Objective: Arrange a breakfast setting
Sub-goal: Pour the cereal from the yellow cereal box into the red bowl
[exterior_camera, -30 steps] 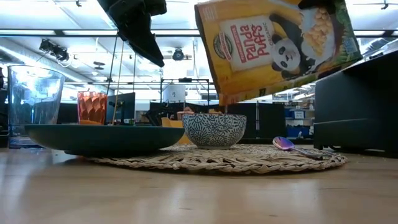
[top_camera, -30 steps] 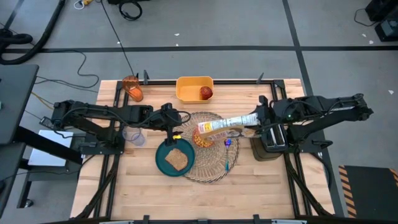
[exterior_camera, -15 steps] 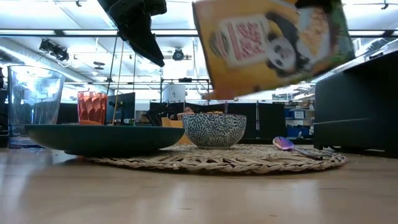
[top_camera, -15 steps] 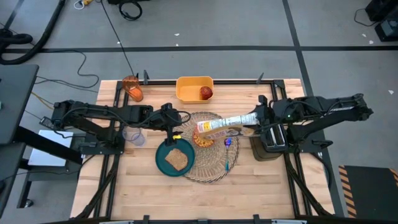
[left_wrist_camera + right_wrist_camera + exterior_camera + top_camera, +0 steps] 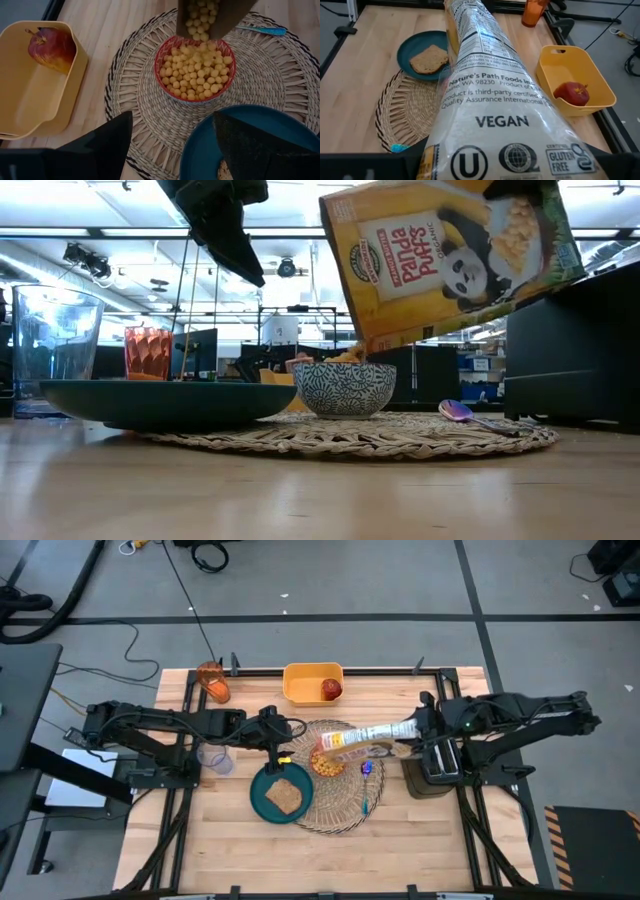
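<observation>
A round woven placemat [image 5: 340,795] lies mid-table. On it stands a pink bowl [image 5: 195,70] full of cereal puffs, with a small blue utensil [image 5: 265,31] beside it. A teal plate [image 5: 270,802] with a toast slice [image 5: 286,797] overlaps the mat's left edge. The red apple [image 5: 331,690] lies in the yellow tub. The orange cup [image 5: 212,682] stands far left. My right gripper [image 5: 418,730] is shut on a cereal box [image 5: 365,737] tipped over the bowl. My left gripper [image 5: 280,745] hangs open and empty above the plate's far rim. My right gripper holds the cereal box by its closed end [image 5: 485,160], pinched between the two fingers. It comes slanting down from the table's right side, along the box's length. The box is lifted clear and slants down toward the bowl, its open mouth [image 5: 210,17] spilling puffs just above it.
A yellow tub [image 5: 300,685] stands at the far edge. A black toaster [image 5: 435,778] sits under my right arm. A clear glass [image 5: 213,756] stands left of the plate. Bare wood lies toward the near edge.
My right gripper has shaken the cereal box over the bowl; the box blurred mid-way and now sits slightly farther toward the table's right, still tipped mouth-down, with puffs showing at its mouth.
</observation>
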